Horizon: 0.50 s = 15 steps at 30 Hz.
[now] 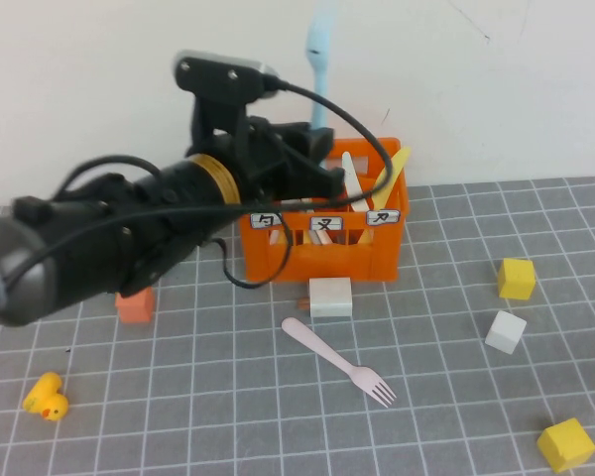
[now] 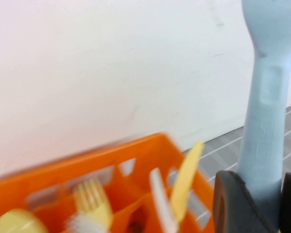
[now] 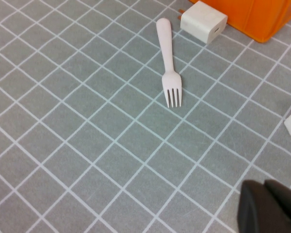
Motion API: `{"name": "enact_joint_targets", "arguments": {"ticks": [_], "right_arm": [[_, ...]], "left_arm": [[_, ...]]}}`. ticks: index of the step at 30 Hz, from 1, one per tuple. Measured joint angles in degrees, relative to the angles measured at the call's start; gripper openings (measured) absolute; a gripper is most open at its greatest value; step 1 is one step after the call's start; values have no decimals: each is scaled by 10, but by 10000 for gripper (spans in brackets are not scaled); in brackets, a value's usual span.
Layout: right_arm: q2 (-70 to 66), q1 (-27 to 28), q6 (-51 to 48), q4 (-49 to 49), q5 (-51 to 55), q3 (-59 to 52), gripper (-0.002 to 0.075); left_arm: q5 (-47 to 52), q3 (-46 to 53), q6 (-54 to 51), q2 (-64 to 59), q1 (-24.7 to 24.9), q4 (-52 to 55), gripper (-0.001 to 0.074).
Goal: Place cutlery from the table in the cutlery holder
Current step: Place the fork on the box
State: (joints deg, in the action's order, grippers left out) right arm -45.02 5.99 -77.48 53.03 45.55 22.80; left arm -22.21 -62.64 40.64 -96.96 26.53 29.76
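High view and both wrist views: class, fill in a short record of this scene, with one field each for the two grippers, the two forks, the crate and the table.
left gripper: above the orange crate, shut on the light blue fork
light blue fork: held upright, not yet in the crate
right gripper: shut, empty, above the table
pale pink fork: lying flat on the table, in front of the crate
orange crate: already holds yellow cutlery
table: grey grid

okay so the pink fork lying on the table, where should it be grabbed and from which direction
Judging by its pose, grip the pink fork across its narrow handle near the middle, coming straight down from above: it lies flat on the table, its tines pointing away from the orange crate. The shut right end effector hovers nearby; the left end effector holds the blue fork.
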Motion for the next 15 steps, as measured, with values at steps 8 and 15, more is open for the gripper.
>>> {"name": "enact_joint_targets", "arguments": {"ticks": [8, 15], "right_arm": [[0, 0, 0, -4, 0, 0, -1], [0, 0, 0, -24, 11, -3, -1]], "left_arm": [[-145, 0, -126, -77, 0, -34, 167], [-215, 0, -197, -131, 0, -217, 167]]}}
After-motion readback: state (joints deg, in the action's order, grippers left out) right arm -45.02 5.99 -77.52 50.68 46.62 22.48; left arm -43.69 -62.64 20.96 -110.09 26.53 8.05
